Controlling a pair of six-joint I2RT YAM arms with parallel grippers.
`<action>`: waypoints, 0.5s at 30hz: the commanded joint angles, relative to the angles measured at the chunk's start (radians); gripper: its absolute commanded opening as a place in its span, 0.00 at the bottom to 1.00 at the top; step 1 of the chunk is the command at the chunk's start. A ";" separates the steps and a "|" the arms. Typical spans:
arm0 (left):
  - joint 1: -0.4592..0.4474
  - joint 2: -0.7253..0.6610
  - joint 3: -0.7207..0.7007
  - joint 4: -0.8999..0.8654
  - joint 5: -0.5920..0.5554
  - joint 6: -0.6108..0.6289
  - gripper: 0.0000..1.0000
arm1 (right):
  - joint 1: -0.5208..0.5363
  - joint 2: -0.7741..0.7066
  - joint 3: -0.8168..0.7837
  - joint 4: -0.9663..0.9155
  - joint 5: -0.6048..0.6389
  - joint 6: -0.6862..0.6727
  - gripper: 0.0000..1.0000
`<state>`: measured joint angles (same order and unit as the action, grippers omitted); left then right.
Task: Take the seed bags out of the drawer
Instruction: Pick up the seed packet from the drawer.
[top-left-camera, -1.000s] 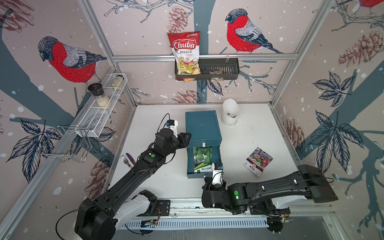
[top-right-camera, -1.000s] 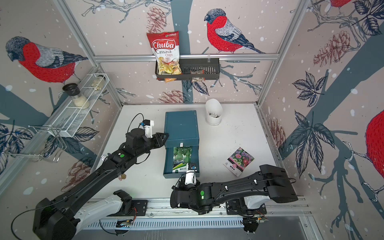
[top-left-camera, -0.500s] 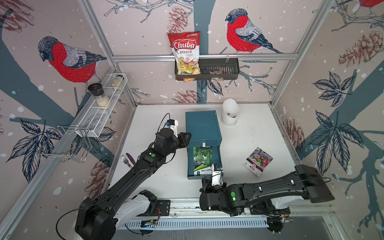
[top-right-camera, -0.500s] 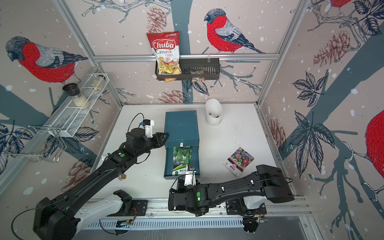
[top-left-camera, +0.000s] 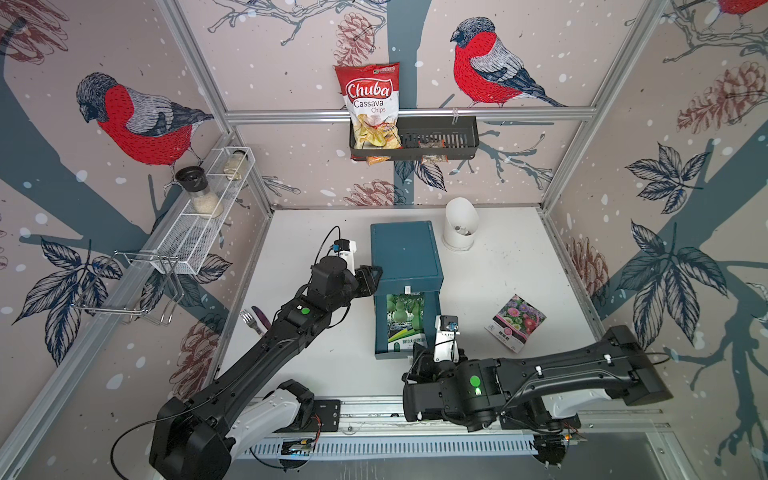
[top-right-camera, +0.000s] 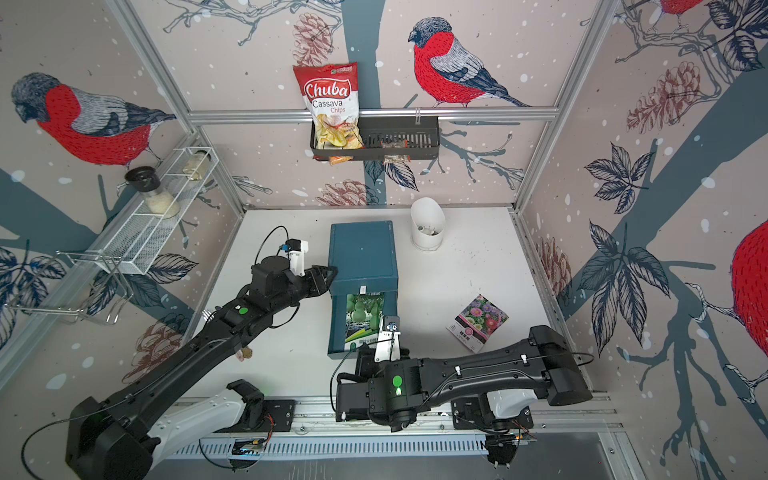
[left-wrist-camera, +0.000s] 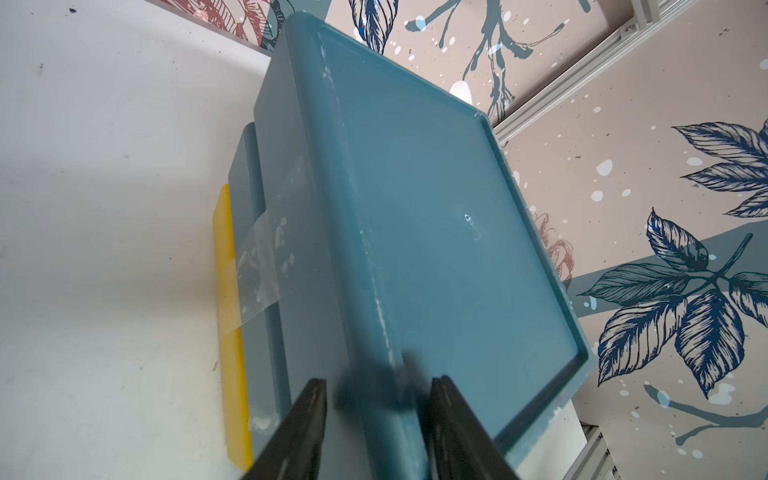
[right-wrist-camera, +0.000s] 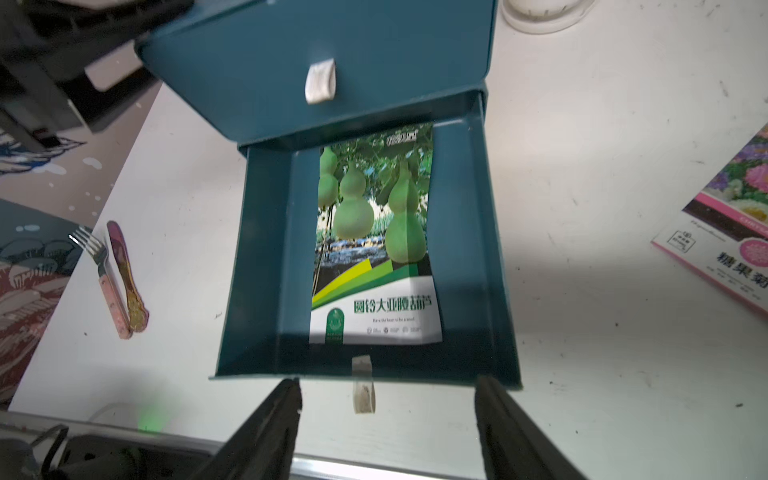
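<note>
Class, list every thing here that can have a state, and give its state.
drawer: pulled open
gourd seed bag: flat inside the drawer
flower seed bag: out, flat on the table
right gripper: open, before the pull tab
left gripper: astride the box edge, grip unclear

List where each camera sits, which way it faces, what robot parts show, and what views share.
Top views: high over the robot's base, looking down at the table; left arm and right arm show, near the blue drawer box.
Left wrist: on the left arm, looking along the box's top; left gripper straddles its edge.
Right wrist: on the right arm, looking into the open drawer at the gourd seed bag; open right gripper shows.
Shared: right wrist and top views show that bag and the flower seed bag.
</note>
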<state>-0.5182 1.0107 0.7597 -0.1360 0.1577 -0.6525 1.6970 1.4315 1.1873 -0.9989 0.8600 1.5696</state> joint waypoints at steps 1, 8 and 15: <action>0.004 -0.012 0.006 -0.145 0.027 0.024 0.50 | -0.045 -0.009 0.049 -0.038 0.006 -0.103 0.78; 0.004 -0.030 0.045 -0.174 0.027 0.023 0.54 | -0.199 -0.034 0.027 0.200 -0.164 -0.324 0.75; 0.004 -0.062 0.053 -0.204 0.020 0.019 0.56 | -0.284 -0.019 -0.030 0.303 -0.239 -0.370 0.75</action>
<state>-0.5182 0.9585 0.8028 -0.2790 0.1638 -0.6472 1.4296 1.4021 1.1671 -0.7689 0.6708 1.2545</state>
